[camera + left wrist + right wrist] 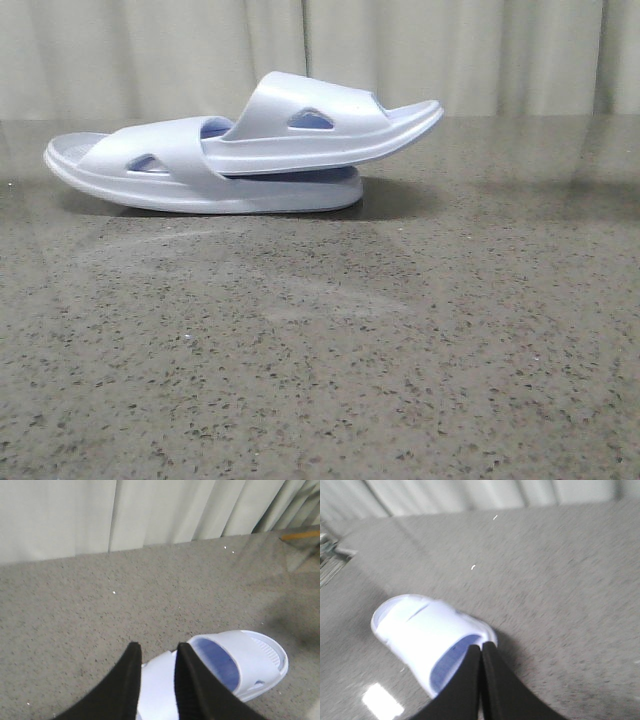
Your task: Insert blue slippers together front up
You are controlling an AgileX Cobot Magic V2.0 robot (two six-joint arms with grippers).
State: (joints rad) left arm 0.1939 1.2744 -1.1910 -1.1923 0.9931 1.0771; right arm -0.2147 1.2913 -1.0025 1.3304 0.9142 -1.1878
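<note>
The blue slippers (240, 150) lie nested together toward the far left of the speckled table (400, 330), one pushed under the other's strap and resting tilted on it, close to the pale curtain (500, 50). No arm shows in the front view. In the left wrist view the left gripper (156, 652) hangs above the slippers with its fingers (131, 665) slightly parted, holding nothing. In the blurred right wrist view the right gripper (481, 650) is pressed closed and empty, its tips over one slipper's open end.
</note>
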